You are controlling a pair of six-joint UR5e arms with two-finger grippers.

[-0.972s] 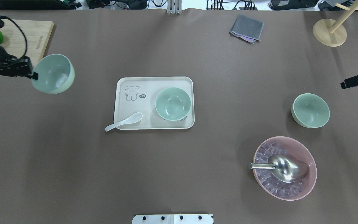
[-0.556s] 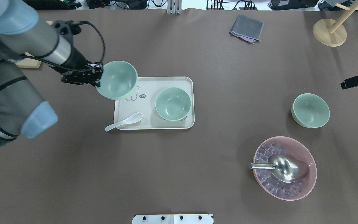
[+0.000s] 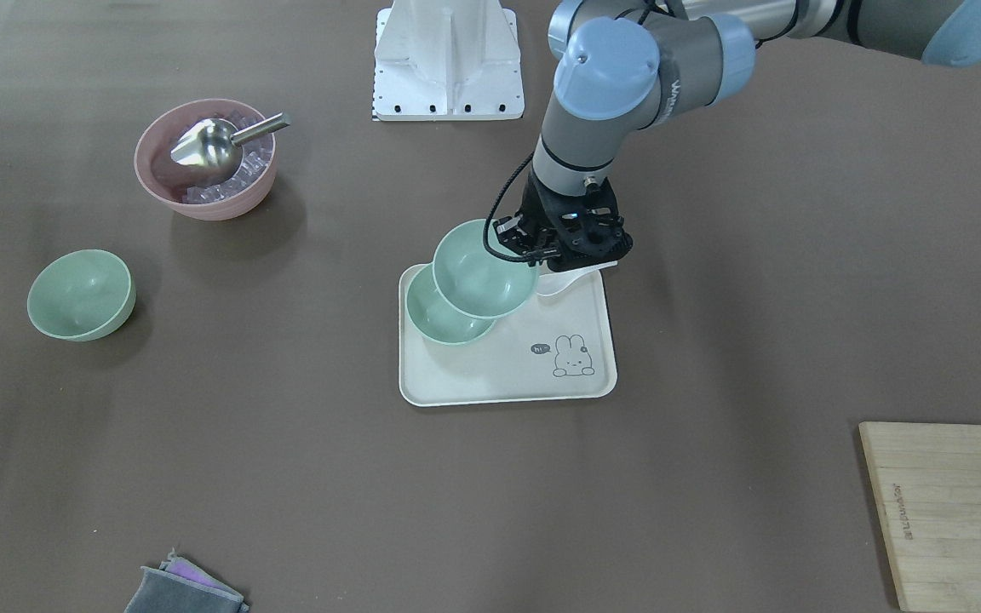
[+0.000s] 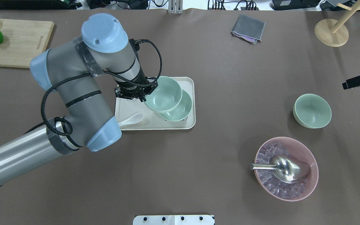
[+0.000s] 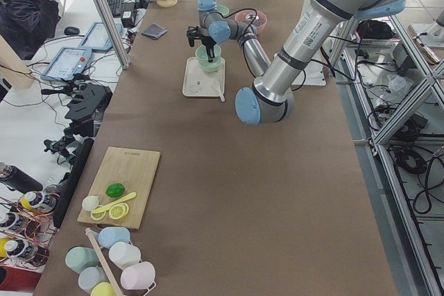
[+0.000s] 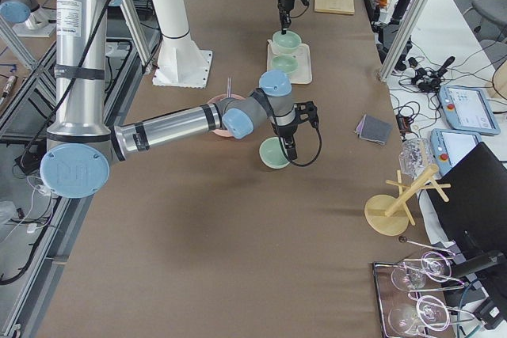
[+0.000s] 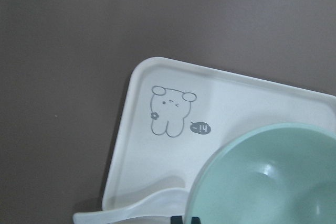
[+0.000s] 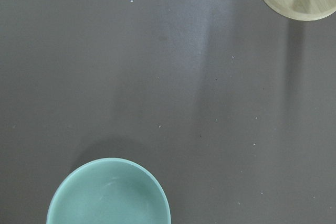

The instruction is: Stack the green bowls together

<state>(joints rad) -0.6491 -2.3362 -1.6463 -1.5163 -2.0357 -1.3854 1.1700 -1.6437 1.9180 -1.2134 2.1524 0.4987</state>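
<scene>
My left gripper is shut on the rim of a green bowl and holds it tilted above the cream tray. The held bowl partly overlaps a second green bowl that sits on the tray's right half. In the front view the held bowl hangs above and a little to the right of the tray bowl. It fills the lower right of the left wrist view. A third green bowl stands alone on the table at the right. My right gripper hovers beyond it; I cannot tell how its jaws stand.
A white spoon lies on the tray's front left. A pink bowl with ice and a metal scoop stands front right. A cutting board with a lime is far left, a grey cloth and a wooden stand base at the back.
My left arm has carried the green bowl rightward from the table's left edge to over the tray, above the second bowl. The right gripper has not moved.
</scene>
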